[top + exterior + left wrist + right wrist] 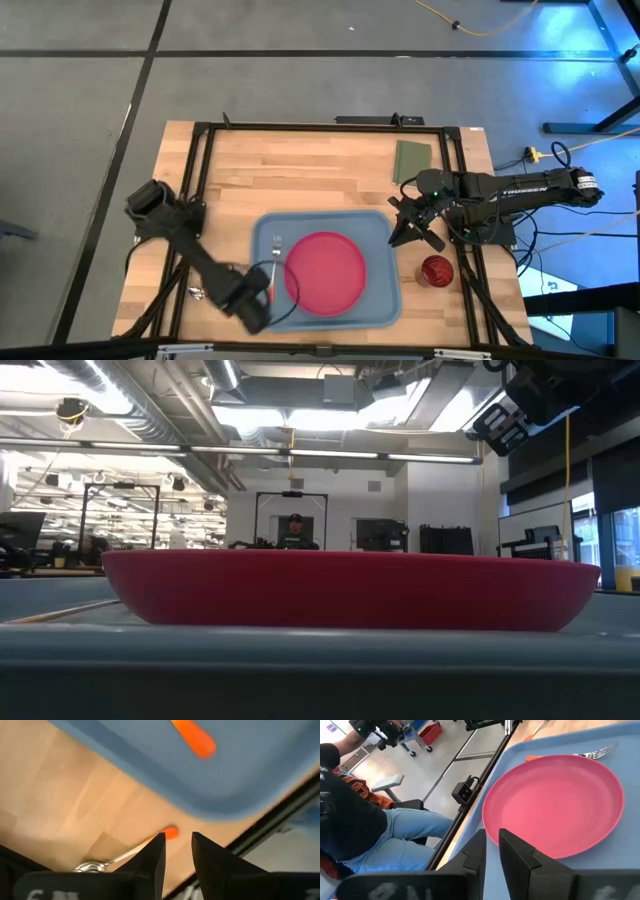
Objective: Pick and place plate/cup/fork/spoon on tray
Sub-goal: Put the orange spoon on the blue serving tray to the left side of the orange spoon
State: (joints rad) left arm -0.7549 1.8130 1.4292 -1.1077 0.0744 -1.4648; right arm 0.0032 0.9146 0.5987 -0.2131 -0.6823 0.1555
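- Picking up the spoon (127, 854) looks like the step in hand: it lies on the bare bench (300, 170) just outside the tray (380, 235), off the near left corner, with its orange tip toward the tray rim.
- The left gripper (250, 300) hangs over that corner, its fingers parted a little and holding nothing; in the left wrist view the orange tip sits just ahead of the gap between them.
- To do it well, I judge the gripper should come down astride the thin handle, not the bowl, and close only once both fingers are low beside it, since a flat handle on wood can slip out.
- Keeping clear of the tray rim matters; a nudge there could shift the tray and what lies in it.
- The plate (325, 272) sits on the tray, near the centre, and the fork (275, 258) lies on the tray just left of the plate.
- The cup (436, 270) stands on the bench just right of the tray.
- The right gripper (410, 225) waits by the tray's far right corner, fingers slightly apart, empty.
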